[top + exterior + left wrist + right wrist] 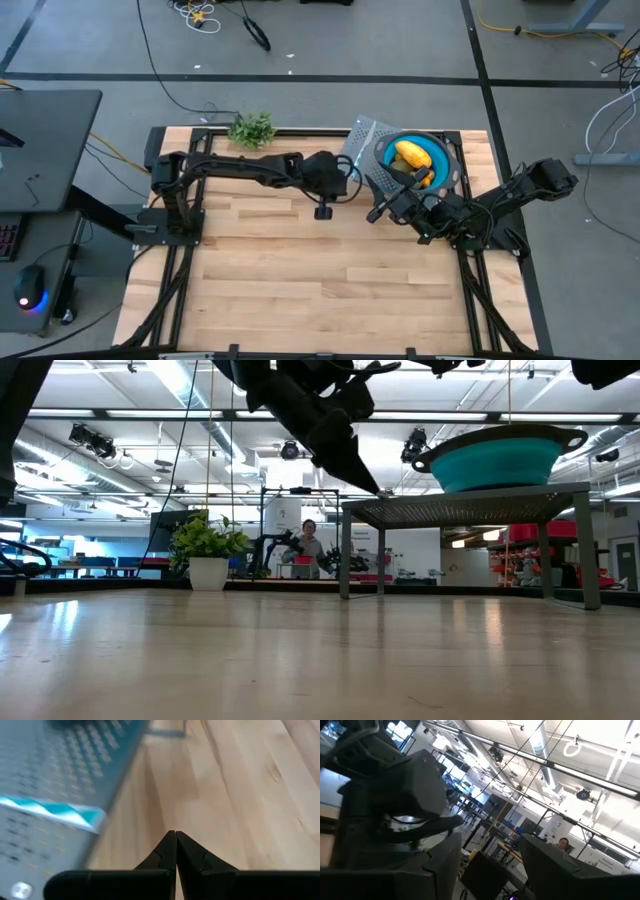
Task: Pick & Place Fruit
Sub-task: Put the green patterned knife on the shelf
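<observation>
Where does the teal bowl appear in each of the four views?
High view: the teal bowl sits at the table's far edge, right of centre, on a grey perforated rack, with a yellow fruit inside.
Low view: the bowl stands on the rack at upper right.
Left wrist view: the bowl cannot be made out for certain.
Right wrist view: not in it.
Shared landmark: the rack.

Open-plan robotics lab: ceiling lights (180, 380), exposed ducts, distant workbenches (300, 565), cabled floor (330, 50)
</observation>
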Robot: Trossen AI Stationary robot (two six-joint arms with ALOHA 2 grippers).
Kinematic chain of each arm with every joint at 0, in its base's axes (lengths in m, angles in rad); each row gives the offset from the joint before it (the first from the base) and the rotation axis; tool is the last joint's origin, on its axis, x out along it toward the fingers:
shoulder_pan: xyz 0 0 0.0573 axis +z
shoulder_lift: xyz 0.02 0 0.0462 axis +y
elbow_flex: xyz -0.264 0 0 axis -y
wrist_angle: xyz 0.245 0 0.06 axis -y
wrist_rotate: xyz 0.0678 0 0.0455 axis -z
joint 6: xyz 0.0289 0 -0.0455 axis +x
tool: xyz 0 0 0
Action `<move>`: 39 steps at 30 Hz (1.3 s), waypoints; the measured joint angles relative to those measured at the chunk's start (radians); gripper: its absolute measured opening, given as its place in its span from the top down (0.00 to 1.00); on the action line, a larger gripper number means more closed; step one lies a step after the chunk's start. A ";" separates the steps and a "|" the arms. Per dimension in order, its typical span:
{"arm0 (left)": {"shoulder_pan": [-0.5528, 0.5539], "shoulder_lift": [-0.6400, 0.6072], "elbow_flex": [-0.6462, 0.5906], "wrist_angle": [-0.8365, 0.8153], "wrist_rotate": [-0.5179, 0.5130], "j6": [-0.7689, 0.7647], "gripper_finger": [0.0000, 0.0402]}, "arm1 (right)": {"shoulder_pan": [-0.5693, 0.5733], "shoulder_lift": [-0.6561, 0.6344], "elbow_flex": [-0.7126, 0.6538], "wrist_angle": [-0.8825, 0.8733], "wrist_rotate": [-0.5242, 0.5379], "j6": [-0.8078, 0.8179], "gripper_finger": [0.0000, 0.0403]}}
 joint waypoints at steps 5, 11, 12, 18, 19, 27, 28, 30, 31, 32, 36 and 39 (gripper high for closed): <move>0.007 0.000 0.000 0.065 0.000 0.018 0.99 | 0.000 0.000 0.000 0.000 -0.005 0.010 0.47; 0.021 0.008 0.000 0.085 0.024 0.018 0.98 | 0.001 0.000 0.000 0.000 -0.005 0.010 0.47; 0.025 0.011 0.000 0.088 0.023 0.017 0.98 | 0.001 0.000 0.000 0.000 -0.004 0.009 0.47; 0.040 0.034 -0.002 0.124 0.016 -0.005 0.99 | 0.004 0.000 0.000 -0.003 0.001 0.009 0.47; 0.041 0.039 -0.002 0.136 0.011 -0.005 0.98 | 0.005 0.000 0.000 -0.004 0.001 0.008 0.47; 0.044 0.047 0.000 0.145 -0.006 -0.002 0.99 | 0.007 0.000 0.000 -0.007 0.002 0.005 0.47; 0.044 0.047 0.000 0.145 -0.013 -0.001 0.99 | 0.007 0.000 0.000 -0.007 0.002 0.005 0.47; 0.044 0.047 0.000 0.145 -0.044 0.009 0.98 | 0.007 0.000 0.000 -0.007 0.002 0.005 0.47; 0.044 0.047 0.000 0.145 -0.062 0.016 0.98 | 0.007 0.000 0.000 -0.008 0.002 0.005 0.47; 0.044 0.047 0.000 0.145 -0.074 0.017 0.98 | 0.007 0.000 0.000 -0.008 0.001 0.006 0.47; 0.044 0.047 0.000 0.150 -0.080 0.017 0.99 | 0.007 0.000 0.000 -0.008 0.001 0.007 0.47; 0.044 0.047 0.000 0.157 -0.080 0.016 0.98 | 0.007 0.000 0.000 -0.010 0.001 0.009 0.47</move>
